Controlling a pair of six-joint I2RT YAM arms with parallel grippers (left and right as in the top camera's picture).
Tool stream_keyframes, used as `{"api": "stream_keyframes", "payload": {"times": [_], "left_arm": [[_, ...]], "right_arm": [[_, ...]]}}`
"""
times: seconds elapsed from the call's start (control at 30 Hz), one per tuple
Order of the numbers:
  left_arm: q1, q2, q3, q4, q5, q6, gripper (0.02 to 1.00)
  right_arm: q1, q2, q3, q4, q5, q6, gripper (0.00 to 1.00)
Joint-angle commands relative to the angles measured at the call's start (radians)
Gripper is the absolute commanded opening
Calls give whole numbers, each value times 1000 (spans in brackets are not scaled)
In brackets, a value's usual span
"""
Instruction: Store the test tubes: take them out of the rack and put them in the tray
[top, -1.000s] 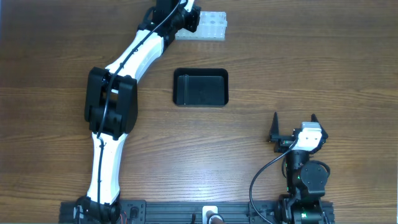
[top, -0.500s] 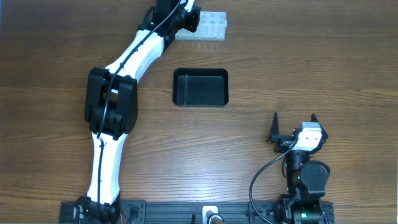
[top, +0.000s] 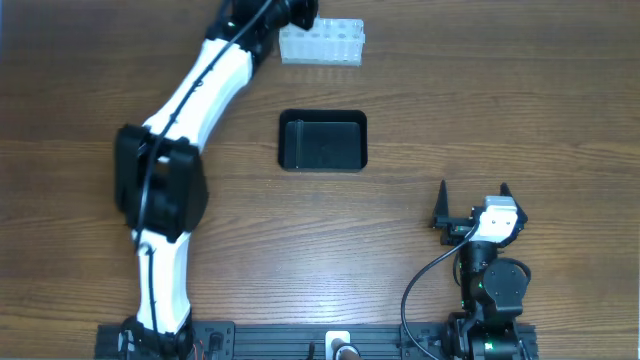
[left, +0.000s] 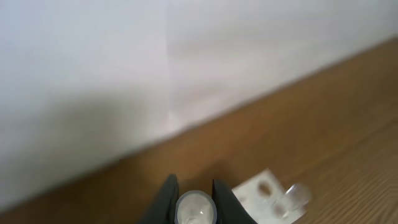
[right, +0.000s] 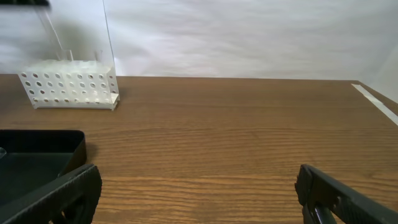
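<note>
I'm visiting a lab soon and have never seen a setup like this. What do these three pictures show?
These are two robot arms standing along one edge of a wooden table. One picture looks down from a camera overhead; the other two come from cameras on each arm's wrist, looking past its own two fingers. On the table sit a white test tube rack and a black tray. The left end effector, stretched out to the rack, grips a clear test tube. The right end effector rests open near its base, holding nothing.
</note>
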Motion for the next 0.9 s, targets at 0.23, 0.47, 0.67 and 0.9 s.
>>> {"api": "stream_keyframes", "payload": {"times": [0.23,0.47,0.67,0.9], "left_arm": [[-24,-256,-1,-124,-16,-25,91],[-69,-255,-1,-558,-89,-317,60],[-137,-208,-2,-857,-293,-613,40],[-190,-160,-4,-879,-330,-633,60]], "right_arm": [[-7,-10,-6,-4,-4,-4,993],[-7,-10,-6,-4,-4,-4,993],[-7,-10,-6,-4,-4,-4,991],[-7,-10,-6,-4,-4,-4,991]]}}
